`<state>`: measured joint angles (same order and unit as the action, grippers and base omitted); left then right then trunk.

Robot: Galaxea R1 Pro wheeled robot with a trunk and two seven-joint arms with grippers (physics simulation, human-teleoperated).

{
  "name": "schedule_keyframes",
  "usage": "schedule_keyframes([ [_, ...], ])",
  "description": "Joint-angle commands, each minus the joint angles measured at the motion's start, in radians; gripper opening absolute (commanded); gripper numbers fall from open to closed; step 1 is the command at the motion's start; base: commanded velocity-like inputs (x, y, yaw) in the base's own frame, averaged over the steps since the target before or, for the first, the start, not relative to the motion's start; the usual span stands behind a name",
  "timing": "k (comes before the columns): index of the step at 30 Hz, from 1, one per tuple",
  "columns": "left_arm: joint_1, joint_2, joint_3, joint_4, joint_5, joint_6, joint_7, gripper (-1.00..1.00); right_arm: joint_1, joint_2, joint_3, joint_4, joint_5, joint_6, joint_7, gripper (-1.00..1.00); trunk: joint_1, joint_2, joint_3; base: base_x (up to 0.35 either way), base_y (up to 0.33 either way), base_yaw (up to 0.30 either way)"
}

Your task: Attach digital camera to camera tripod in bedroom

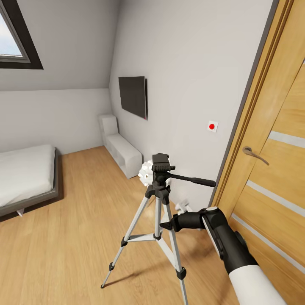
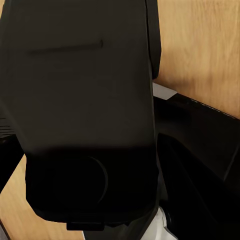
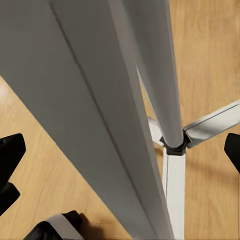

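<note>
Head view has no digital camera perched on the camera tripod (image 1: 157, 220) head, near the door (image 1: 271, 169). Right gripper (image 1: 166, 225), jaws spread around a leg; bump it and everything probably topples. Left gripper, can't tell.

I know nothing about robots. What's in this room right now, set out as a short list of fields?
room: attic bedroom, wood floor
tripod: camera tripod standing upright near the wooden door
on tripod head: only its own black mounting plate
pan handle: points toward the door
right gripper: open, fingers either side of the tripod legs
left gripper: cannot tell
bed: far left
wall: dark screen
</note>
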<state>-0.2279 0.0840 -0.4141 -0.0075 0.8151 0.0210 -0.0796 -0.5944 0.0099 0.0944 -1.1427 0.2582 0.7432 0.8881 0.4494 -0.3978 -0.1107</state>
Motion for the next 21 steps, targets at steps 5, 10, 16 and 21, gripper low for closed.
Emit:
schedule_keyframes([
  [5, -0.001, 0.0, -0.008, -0.001, 0.009, 0.002, -0.003, -1.0, -0.001, 0.004, -0.003, 0.004, 0.01, -0.024, 0.005, -1.0, 0.001, -0.002, -0.002, 0.0, 0.0, 0.0],
  [10, -0.001, 0.0, -0.008, -0.001, 0.009, 0.002, -0.003, -1.0, -0.001, 0.004, -0.004, 0.019, 0.01, -0.032, 0.004, -1.0, 0.001, -0.002, -0.002, 0.0, 0.0, 0.0],
  [16, -0.001, 0.001, -0.008, -0.003, 0.007, 0.002, -0.004, -1.0, -0.001, 0.003, -0.005, 0.029, 0.011, -0.033, 0.003, -1.0, 0.001, -0.002, -0.002, 0.0, 0.0, 0.0],
  [21, -0.002, 0.011, -0.014, -0.027, 0.002, 0.005, -0.004, -1.0, -0.001, 0.002, -0.005, 0.061, 0.014, -0.044, -0.01, -1.0, 0.001, -0.002, -0.002, 0.0, 0.0, 0.0],
])
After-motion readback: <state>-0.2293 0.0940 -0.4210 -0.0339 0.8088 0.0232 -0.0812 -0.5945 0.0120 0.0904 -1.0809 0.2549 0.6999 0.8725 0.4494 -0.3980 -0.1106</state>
